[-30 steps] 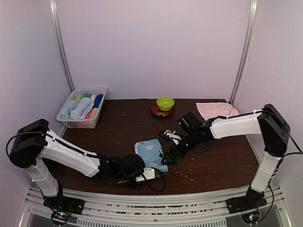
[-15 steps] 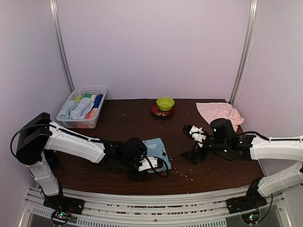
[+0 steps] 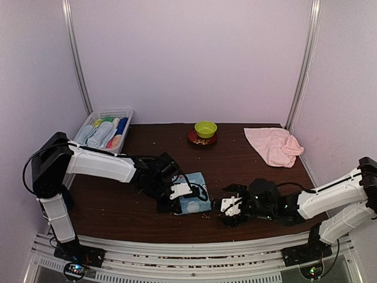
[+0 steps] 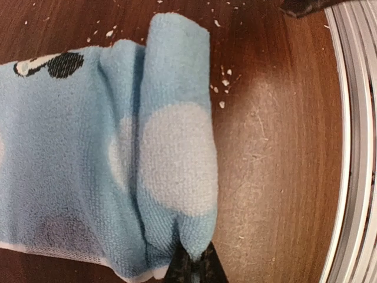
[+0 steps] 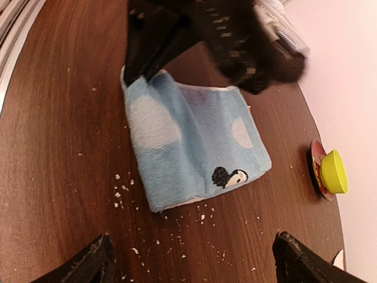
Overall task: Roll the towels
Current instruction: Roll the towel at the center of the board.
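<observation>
1. Blue towel (image 3: 195, 199) lies front-centre on the surface (image 3: 147, 159), one edge rolled.
2. Left arm reaches low across; left end effector (image 4: 192, 268) clenches the roll's end.
3. Right arm lies low; right end effector (image 5: 197, 268) is released, facing it.
4. Pink towel (image 3: 274, 145): far right.

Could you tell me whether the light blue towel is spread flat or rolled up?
Partly rolled: one edge of the blue towel is curled into a roll, the rest lies flat.
</observation>
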`<state>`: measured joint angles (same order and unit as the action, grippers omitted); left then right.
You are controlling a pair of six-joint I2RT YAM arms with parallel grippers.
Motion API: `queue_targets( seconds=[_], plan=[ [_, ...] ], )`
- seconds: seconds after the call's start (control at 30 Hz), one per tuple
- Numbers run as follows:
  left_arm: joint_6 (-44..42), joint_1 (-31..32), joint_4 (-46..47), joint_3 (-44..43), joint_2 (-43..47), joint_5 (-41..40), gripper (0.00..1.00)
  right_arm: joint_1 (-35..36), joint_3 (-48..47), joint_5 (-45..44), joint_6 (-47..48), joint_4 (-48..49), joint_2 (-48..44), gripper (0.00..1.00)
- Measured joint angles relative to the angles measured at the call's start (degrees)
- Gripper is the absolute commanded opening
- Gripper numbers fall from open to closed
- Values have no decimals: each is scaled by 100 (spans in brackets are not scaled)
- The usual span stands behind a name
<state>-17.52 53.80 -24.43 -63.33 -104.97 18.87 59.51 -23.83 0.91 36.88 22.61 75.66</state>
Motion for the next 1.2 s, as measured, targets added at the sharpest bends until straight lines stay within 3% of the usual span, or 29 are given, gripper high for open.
queue_targets(
  seconds=[0.27,0.57,0.9,1.07,1.2],
  plan=[
    [-127,-332,-623,-542,-435,614,0,459,-92,-474,874,522,1163,70],
    [-262,-501,-920,-785,-649,1043,0,625,-693,-839,1344,678,1869,66],
    [-323,-549,-1021,-841,-686,1154,0,671,-1292,-1311,1674,841,2686,45],
    [-339,-549,-1025,-841,-686,1163,0,675,-1401,-1414,1683,793,2813,26],
    [-343,-549,-1025,-841,-686,1156,7,675,-1502,-1423,1606,498,2824,11]
  ],
)
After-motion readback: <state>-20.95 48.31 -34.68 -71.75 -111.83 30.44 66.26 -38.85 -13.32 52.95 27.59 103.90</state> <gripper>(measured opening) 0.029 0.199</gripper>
